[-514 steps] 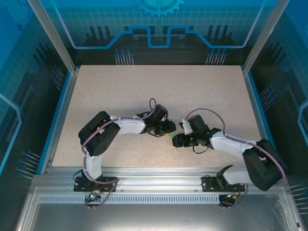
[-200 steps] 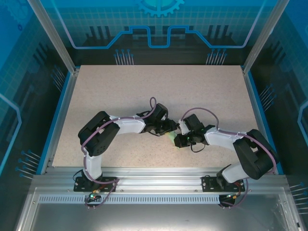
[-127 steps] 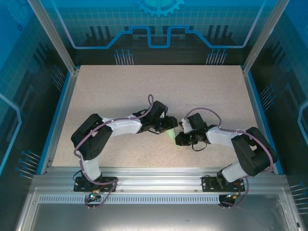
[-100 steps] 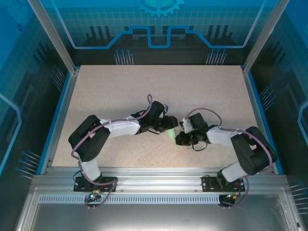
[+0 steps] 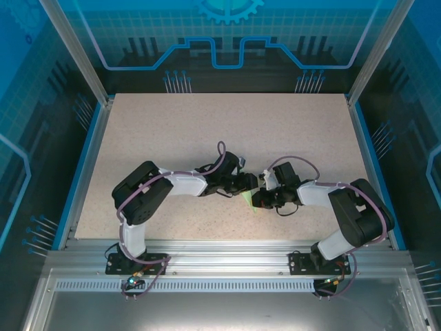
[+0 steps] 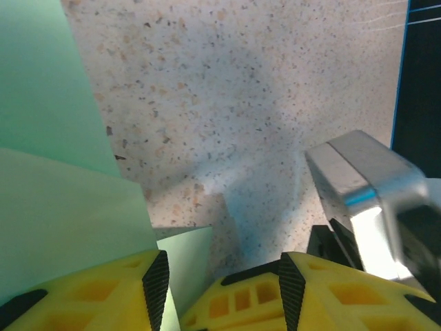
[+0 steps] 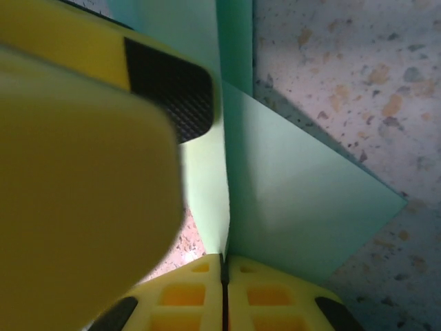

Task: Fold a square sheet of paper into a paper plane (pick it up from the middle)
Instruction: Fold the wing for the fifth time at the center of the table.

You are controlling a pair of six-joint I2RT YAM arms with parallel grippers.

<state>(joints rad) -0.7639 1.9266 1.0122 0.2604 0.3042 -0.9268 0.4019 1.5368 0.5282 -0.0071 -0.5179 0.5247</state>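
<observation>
The paper plane [image 5: 248, 201] is a narrow, pointed mint-green fold low in the middle of the table. My right gripper [image 5: 258, 198] is shut on it; in the right wrist view the paper's crease [image 7: 225, 207] runs straight into the closed gripper [image 7: 224, 261], with flaps spreading to both sides [image 7: 296, 207]. My left gripper [image 5: 249, 185] sits right against it from the left, open [image 6: 220, 276]. A corner of the green paper [image 6: 55, 207] lies beside and partly between its fingers, untouched by the right-hand pad [image 6: 289, 289].
The speckled tabletop [image 5: 227, 131] stretches far and to both sides of the grippers. Blue rails [image 5: 89, 158] and a metal frame border it. The right gripper's silver body [image 6: 365, 200] crowds the left wrist view; the left finger [image 7: 83, 138] looms in the right wrist view.
The left arm drew its elbow back in, and its gripper came down closer to the right gripper, covering more of the paper. The right gripper closed on the paper.
</observation>
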